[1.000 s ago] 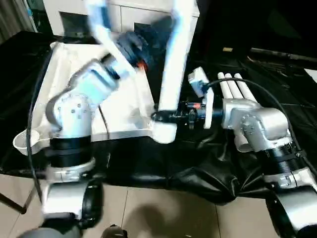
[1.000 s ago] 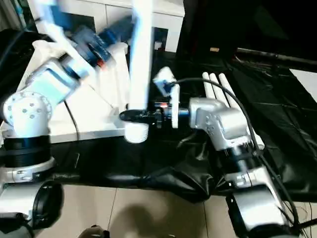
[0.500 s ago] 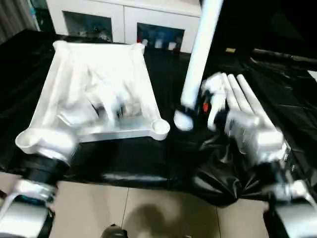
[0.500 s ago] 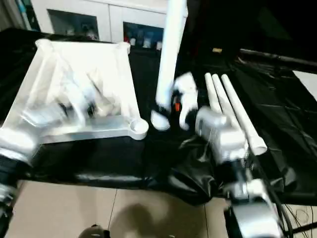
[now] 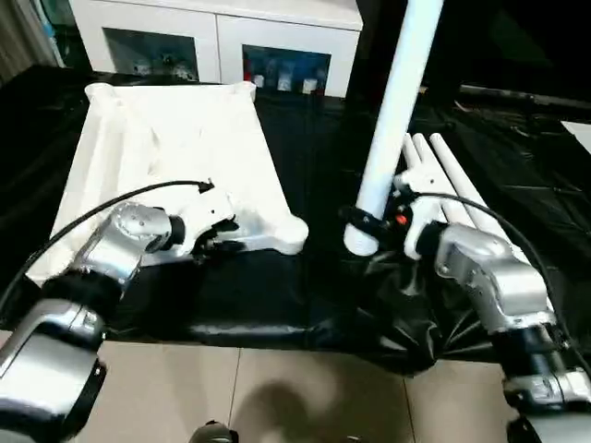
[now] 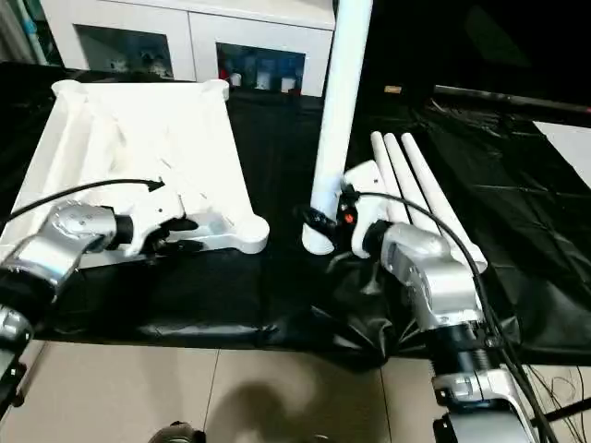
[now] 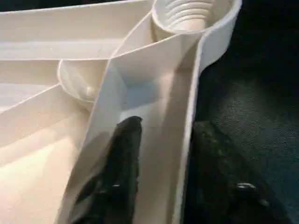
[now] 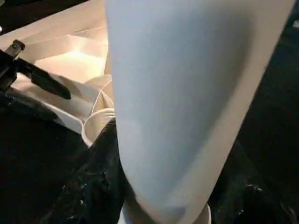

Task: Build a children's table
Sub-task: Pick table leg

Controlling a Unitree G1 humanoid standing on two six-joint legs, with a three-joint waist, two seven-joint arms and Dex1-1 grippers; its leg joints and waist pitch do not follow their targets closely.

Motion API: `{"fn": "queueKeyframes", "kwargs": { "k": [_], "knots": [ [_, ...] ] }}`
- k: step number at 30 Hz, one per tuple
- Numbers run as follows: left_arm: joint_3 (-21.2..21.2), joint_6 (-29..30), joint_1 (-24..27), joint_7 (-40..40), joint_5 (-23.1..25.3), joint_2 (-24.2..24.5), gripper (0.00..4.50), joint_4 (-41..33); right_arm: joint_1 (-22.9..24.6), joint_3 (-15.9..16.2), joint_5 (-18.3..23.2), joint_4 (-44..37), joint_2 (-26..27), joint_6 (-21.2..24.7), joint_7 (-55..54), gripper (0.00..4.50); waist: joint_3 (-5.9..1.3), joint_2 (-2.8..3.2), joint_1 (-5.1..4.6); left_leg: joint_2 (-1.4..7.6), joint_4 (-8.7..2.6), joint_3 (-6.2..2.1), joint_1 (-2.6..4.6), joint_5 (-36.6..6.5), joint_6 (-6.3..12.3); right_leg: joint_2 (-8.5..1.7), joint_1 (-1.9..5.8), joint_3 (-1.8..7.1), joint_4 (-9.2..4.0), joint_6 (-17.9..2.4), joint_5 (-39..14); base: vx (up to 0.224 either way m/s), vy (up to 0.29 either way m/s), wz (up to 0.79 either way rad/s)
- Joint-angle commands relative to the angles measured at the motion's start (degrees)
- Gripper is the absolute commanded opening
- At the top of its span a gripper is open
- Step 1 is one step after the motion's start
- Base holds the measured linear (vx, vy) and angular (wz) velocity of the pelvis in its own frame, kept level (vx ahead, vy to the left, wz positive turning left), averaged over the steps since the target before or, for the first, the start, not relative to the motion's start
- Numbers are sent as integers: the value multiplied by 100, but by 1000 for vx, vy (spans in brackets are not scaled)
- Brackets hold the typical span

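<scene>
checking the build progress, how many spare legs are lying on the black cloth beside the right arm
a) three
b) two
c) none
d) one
a, three white tube legs lie side by side on the black cloth, while the right gripper holds a fourth leg upright.

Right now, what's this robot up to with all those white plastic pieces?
It is putting together a children's table. The tabletop lies upside down on the black-covered surface, ribbed side up. The left gripper straddles the tabletop's near edge wall beside a corner socket, one finger on each side. The right gripper holds one leg nearly upright, its lower end just off the tabletop's near right corner. Three more legs lie side by side to the right.
</scene>
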Motion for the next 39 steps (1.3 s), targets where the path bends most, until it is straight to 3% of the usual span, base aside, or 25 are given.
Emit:
{"fn": "queueKeyframes", "kwargs": {
  "k": [1, 2, 3, 7, 9, 12, 13, 20, 23, 24, 25, 26, 27, 28, 31, 33, 35, 39],
  "knots": [
    [4, -124, -203, -236, 56, 4, 164, 160, 17, -90, -4, -212, -83, 62, -20, 188, -498, 171, -2, 217, -445, -142, 176, -1318, -330, -473, 300, 273, -438, -1273, -543, 0, 0, 0],
    [-4, -285, -296, -267, 147, -3, 164, 366, 35, -93, 7, -269, -98, 99, -27, 188, -501, 194, 0, 213, -434, -138, 176, -1254, -280, -473, 298, 279, -443, -1298, -524, 0, 0, 0],
    [8, -324, -334, -269, 168, -12, 132, 453, 38, -91, 10, -285, -103, 108, -29, 188, -502, 191, 1, 216, -431, -136, 173, -1232, -271, -474, 303, 282, -431, -1307, -490, 0, 0, 0],
    [64, -394, -443, -370, 167, -37, 124, 687, 41, -75, 30, -341, -132, 137, 11, 188, -506, 195, 0, 222, -423, -131, 162, -1167, -200, -484, 310, 281, -427, -1352, -472, 0, 0, 0],
    [73, -388, -458, -477, 159, -39, 93, 739, 29, -72, 28, -334, -143, 138, 23, 188, -508, 200, 4, 240, -429, -136, 169, -1154, -193, -493, 300, 277, -419, -1371, -503, 0, 0, 0],
    [73, -381, -442, -612, 148, -40, 84, 760, 4, -71, 37, -303, -149, 133, 51, 188, -502, 173, 6, 240, -429, -130, 165, -1134, -162, -501, 296, 279, -423, -1389, -556, 0, 0, 0],
    [80, -375, -430, -683, 140, -42, 76, 776, -26, -66, 39, -265, -146, 126, 68, 188, -499, 137, 4, 243, -433, -122, 162, -1128, -146, -502, 294, 279, -430, -1383, -576, 0, 0, 0],
    [150, -359, -352, -998, 126, 33, 11, 851, -344, 86, 85, -16, -68, 157, 346, 188, -494, 131, 6, 248, -437, -129, 141, -1011, -82, -520, 294, 274, -414, -1355, -637, 0, 0, 0],
    [88, -319, -238, -1114, 170, 40, 2, 775, -430, 177, 98, 36, -97, 262, 499, 188, -496, 126, 14, 250, -434, -122, 146, -960, -52, -525, 292, 280, -410, -1372, -555, 0, 0, 0],
    [67, -340, -169, -1167, 201, 34, 2, 706, -470, 207, 125, 39, -114, 357, 570, 188, -501, 99, 14, 252, -432, -114, 143, -913, -27, -522, 296, 280, -401, -1388, -474, 0, 0, 0],
    [66, -341, -167, -1169, 202, 34, 2, 703, -472, 208, 126, 39, -114, 361, 573, 188, -498, 116, 19, 259, -433, -118, 141, -890, -12, -526, 292, 276, -390, -1404, -444, 0, 0, 0],
    [61, -300, -99, -1159, 201, 13, 2, 605, -501, 214, 181, 19, -122, 461, 639, 188, -499, 122, 20, 258, -429, -114, 151, -913, -8, -521, 288, 277, -389, -1415, -440, 0, 0, 0],
    [56, -262, -7, -1154, 179, -18, 1, 456, -533, 206, 254, -12, -124, 549, 715, 188, -498, 88, 20, 264, -433, -113, 146, -912, 1, -527, 293, 277, -392, -1412, -447, 0, 0, 0],
    [84, -92, 164, -1180, 99, -93, 0, 132, -583, 167, 381, -54, -110, 684, 810, 188, -500, 112, 28, 284, -438, -123, 158, -938, -6, -546, 296, 275, -380, -1430, -487, 0, 0, 0],
    [96, 186, 437, -1272, -81, -187, 0, -466, -634, 139, 467, -67, -85, 769, 867, 188, -491, 103, 26, 294, -437, -112, 149, -942, -15, -547, 283, 278, -384, -1439, -571, 0, 0, 0],
    [111, 376, 635, -1308, -199, -263, 0, -933, -694, 151, 429, 12, -55, 760, 876, 188, -480, 109, 40, 281, -430, -86, 175, -1019, -31, -524, 240, 284, -418, -1405, -734, 0, 0, 0],
    [14, 353, 894, -1223, -113, -294, 0, -1373, -765, 228, 300, 205, 6, 682, 874, 188, -483, 94, 67, 295, -441, -103, 170, -1067, -78, -544, 248, 284, -418, -1338, -900, 0, 0, 0],
    [2, 325, 1031, -1007, 7, -340, 0, -1476, -797, 351, 202, 385, 50, 636, 928, 188, -456, 91, 108, 277, -454, -88, 192, -1223, -142, -529, 208, 291, -483, -1153, -1305, 0, 0, 0]
  ]
}}
